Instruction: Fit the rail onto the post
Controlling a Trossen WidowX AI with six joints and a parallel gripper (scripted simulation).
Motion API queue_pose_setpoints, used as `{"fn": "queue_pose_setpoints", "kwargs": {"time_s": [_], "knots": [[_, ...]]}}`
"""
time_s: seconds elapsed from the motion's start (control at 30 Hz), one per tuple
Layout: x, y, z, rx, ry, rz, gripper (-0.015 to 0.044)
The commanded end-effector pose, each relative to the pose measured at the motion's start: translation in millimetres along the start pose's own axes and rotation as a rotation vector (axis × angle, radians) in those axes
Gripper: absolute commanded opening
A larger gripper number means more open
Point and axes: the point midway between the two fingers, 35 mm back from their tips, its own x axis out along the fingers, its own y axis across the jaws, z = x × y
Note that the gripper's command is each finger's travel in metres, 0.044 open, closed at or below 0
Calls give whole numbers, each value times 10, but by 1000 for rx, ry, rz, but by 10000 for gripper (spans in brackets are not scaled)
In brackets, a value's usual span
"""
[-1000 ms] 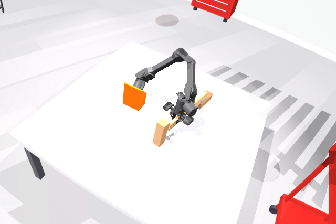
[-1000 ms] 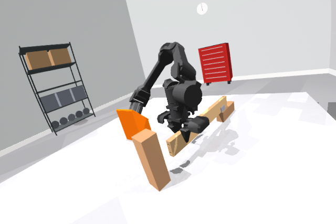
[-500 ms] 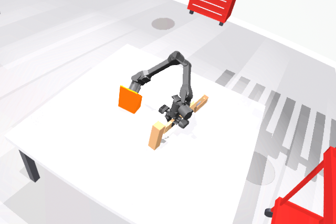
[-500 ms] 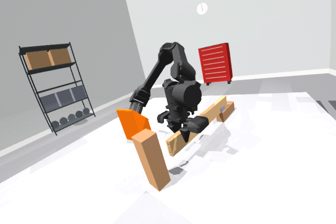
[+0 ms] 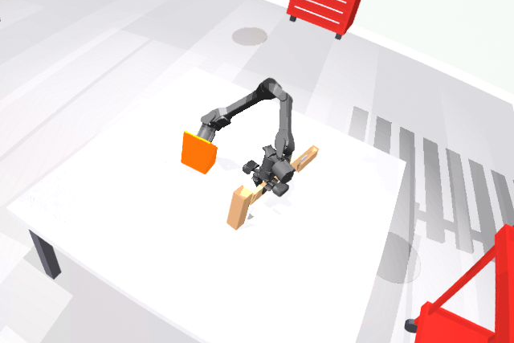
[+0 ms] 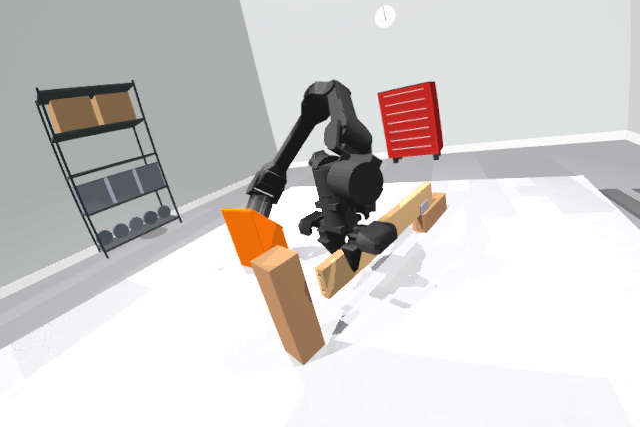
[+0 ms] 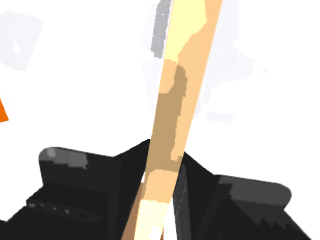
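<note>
wrist view first: my gripper (image 7: 160, 145) is clamped on the rail (image 7: 175, 110), one dark finger (image 7: 125, 180) on each side of the narrow wooden beam, which runs up and away through the middle of the picture. the jaws stand narrow, closed against the wood, not fully together.

in the exterior view i see the gripper (image 6: 354, 251) gripping the rail (image 6: 398, 218) toward its near end, with that end lifted off the table (image 6: 491, 308). the rail's near end face sits just short of the post (image 6: 286, 303), with a gap showing between them; i cannot tell from here where the pegs are relative to the holes. the far end reaches the footboard block (image 6: 431, 213) and appears to rest in its bracket.

from the top view the rail (image 5: 304, 159) lines up roughly with the post (image 5: 238, 207). the orange base (image 5: 198, 152) of the arm stands to the left, well apart from the rail. the table edges are far from the work except the back right one, which is close to the rail's far end.
</note>
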Motion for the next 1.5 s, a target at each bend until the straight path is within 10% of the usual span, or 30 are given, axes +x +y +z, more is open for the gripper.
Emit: {"fn": "queue_pose_setpoints", "kwargs": {"time_s": [0.0, 1.47], "knots": [[-3, 0, -12, 1, 0, -2, 0], [-24, -21, -142, 1, 0, -3, 0]]}}
